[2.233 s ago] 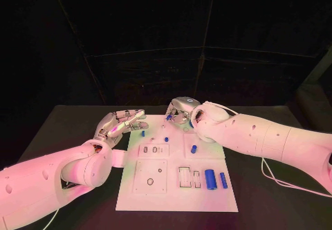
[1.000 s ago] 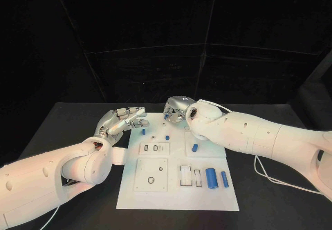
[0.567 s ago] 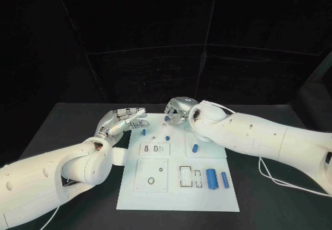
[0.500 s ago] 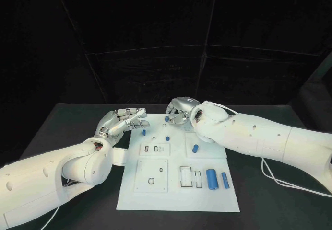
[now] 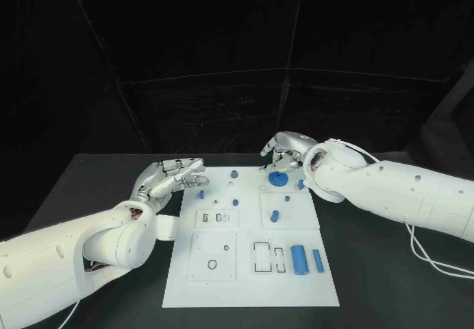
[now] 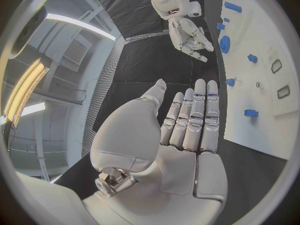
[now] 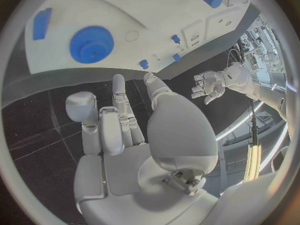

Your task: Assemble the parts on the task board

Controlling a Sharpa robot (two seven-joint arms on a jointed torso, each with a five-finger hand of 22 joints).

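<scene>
The white task board (image 5: 247, 274) lies in the middle of the black table. A blue gear (image 5: 279, 179) sits flat near the board's far edge, also seen in the right wrist view (image 7: 92, 44). My right hand (image 5: 285, 149) hovers just beyond that gear, past the board's far edge, fingers apart and holding nothing (image 7: 125, 130). My left hand (image 5: 170, 177) is by the board's far left corner, fingers stretched out straight and empty (image 6: 184, 130). Small blue parts (image 5: 235, 202) stand on the far half. Two blue cylinders (image 5: 298, 258) lie near the right edge.
Open rectangular slots (image 5: 263, 256) and round holes (image 5: 212, 264) mark the board's near half. Another blue piece (image 5: 275, 216) lies on the right middle panel. Black table (image 5: 89, 185) surrounds the board on all sides.
My right hand has drawn back off the board's far edge toward the right. The blue gear, hidden under it before, now lies uncovered on the board. The left hand barely moved.
</scene>
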